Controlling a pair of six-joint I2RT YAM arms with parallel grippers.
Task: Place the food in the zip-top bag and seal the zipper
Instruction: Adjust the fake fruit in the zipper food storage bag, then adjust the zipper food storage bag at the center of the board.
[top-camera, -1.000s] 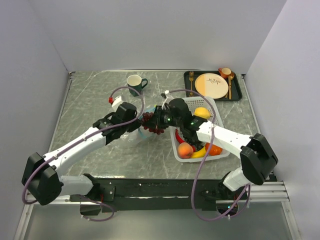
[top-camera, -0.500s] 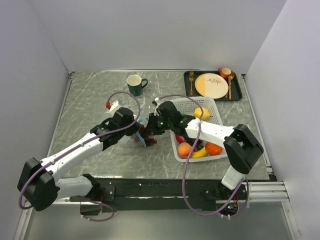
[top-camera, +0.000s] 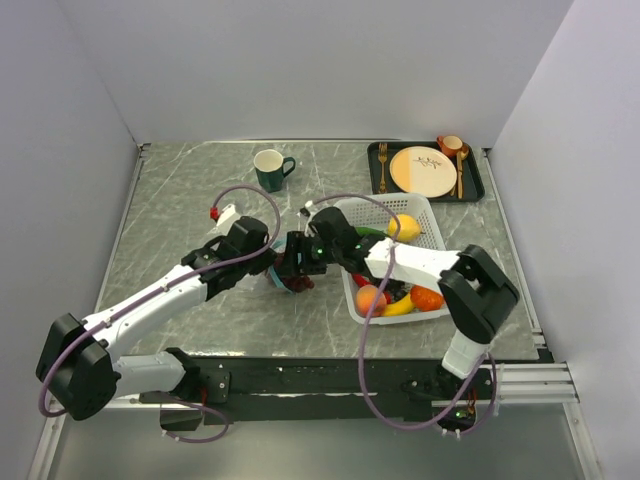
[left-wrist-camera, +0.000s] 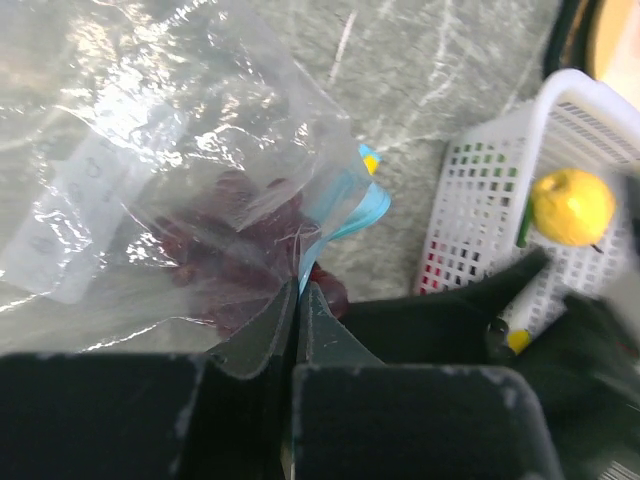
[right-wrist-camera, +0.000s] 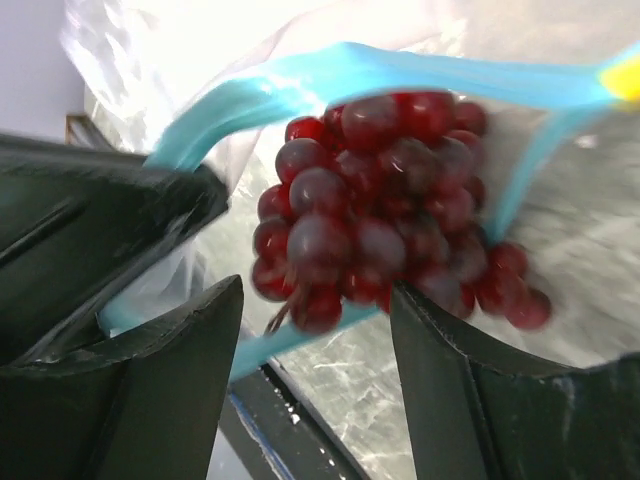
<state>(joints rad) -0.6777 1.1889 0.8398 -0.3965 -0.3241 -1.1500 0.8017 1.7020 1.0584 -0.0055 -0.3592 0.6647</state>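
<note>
The grape bunch (right-wrist-camera: 385, 215) sits in the mouth of the zip-top bag (left-wrist-camera: 150, 130). Most of the dark red berries are inside the clear plastic, and a few poke out past the edge. The teal zipper (right-wrist-camera: 330, 75) loops wide open around the bunch, one strip arching above it and the other running underneath.

The bag hangs from the left pincer above the grey marbled tabletop (top-camera: 180, 220), near the middle and just left of the white mesh basket (left-wrist-camera: 470, 200).

The left pincer (left-wrist-camera: 298, 310) is clamped tight on the bag's rim right by the zipper. Its two dark fingers are pressed together with a fold of plastic between them, holding the mouth up.

The right pincer (right-wrist-camera: 315, 330) faces it from the basket side with its jaws standing apart. In the wrist view the lowest grapes hang just beyond the gap, and neither finger (right-wrist-camera: 180, 360) squeezes them. From above, the two pincers nearly meet over the bag's opening.

The basket holds more of the food: a yellow lemon (left-wrist-camera: 572, 205) at the far end, and a peach (top-camera: 370, 298), a banana (top-camera: 401, 307) and an orange (top-camera: 428, 297) at the near end.

Farther back on the tabletop stands a dark green mug (top-camera: 270, 168). In the far right corner a black tray (top-camera: 476, 185) carries a cream plate (top-camera: 424, 170) with cutlery beside it.
</note>
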